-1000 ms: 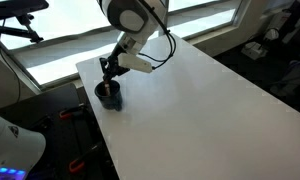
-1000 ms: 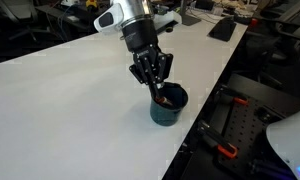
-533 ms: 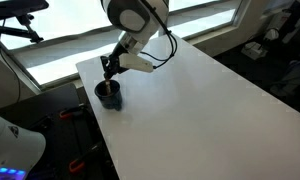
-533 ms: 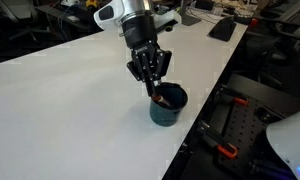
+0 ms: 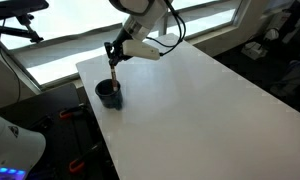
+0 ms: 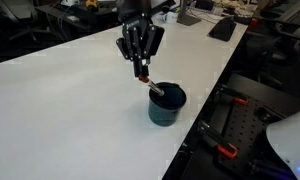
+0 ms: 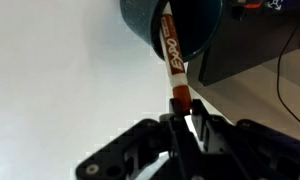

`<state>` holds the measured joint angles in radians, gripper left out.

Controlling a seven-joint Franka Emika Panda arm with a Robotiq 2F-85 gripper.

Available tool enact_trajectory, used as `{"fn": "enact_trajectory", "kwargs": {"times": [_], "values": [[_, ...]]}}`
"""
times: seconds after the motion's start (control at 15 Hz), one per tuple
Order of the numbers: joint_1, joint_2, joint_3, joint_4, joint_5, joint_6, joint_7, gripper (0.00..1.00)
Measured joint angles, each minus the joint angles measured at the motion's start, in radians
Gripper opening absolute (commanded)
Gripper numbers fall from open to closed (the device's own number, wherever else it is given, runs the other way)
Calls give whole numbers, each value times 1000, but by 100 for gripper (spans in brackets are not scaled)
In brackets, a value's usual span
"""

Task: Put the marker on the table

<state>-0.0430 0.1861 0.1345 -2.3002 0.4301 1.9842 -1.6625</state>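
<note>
My gripper [image 5: 113,56] [image 6: 140,66] [image 7: 183,115] is shut on the top end of the marker [image 7: 172,60], a thin stick with a white printed barrel and a red-orange end. It holds the marker at a slant, partly in the dark blue round cup [image 5: 109,94] [image 6: 166,104] [image 7: 180,22]. In both exterior views the marker [image 5: 114,76] [image 6: 151,84] hangs from the jaws with its lower tip inside the cup. The cup stands near a corner of the white table [image 5: 190,100] [image 6: 60,110].
The table's edge runs close beside the cup [image 6: 195,120], with dark floor and red-and-black gear [image 6: 225,150] beyond it. A window ledge [image 5: 60,55] lies behind the table. A small black device [image 6: 222,28] rests at the far end.
My gripper has risen from the cup's mouth, drawing the marker partly out of the cup. The cup has stayed in place.
</note>
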Motion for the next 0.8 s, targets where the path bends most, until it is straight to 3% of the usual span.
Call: {"fn": "enact_trajectory", "kwargs": {"times": [0.8], "values": [[-4,-31,-53,112,66,-45,0,4]]}}
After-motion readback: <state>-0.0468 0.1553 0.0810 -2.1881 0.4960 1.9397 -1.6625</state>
